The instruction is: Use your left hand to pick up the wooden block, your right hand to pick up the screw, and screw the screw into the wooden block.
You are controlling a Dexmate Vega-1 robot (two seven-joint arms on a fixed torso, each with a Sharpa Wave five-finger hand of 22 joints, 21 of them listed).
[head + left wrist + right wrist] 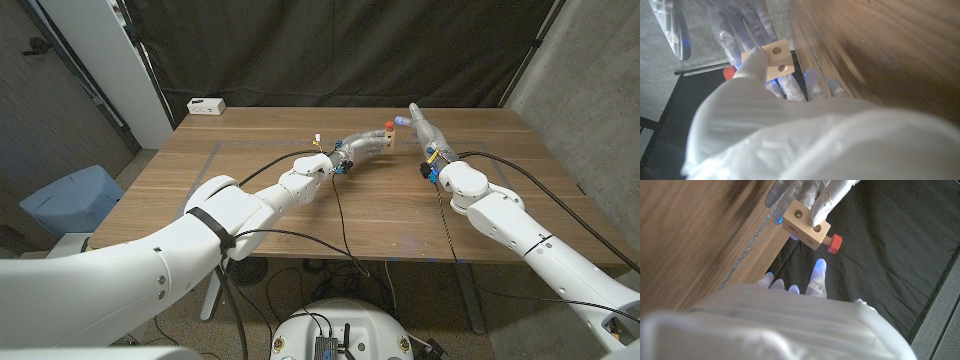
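Note:
My left hand [362, 148] holds the small wooden block [389, 138] above the far middle of the table. A red-headed screw [388, 127] sticks out of the block. In the right wrist view the block [805, 226] shows two round holes, and the screw [833, 243] stands out from its side with a bit of thread showing. My right hand [421, 127] hovers just to the right of the block, fingers stretched and holding nothing. In the left wrist view my thumb lies over the block [777, 60], and the right hand [732, 25] is spread beyond it.
The wooden table [285, 235] has a faint taped rectangle on it. A small white box [206, 105] sits at the far left corner. A blue seat [68, 200] stands off the table's left side. A black curtain hangs behind.

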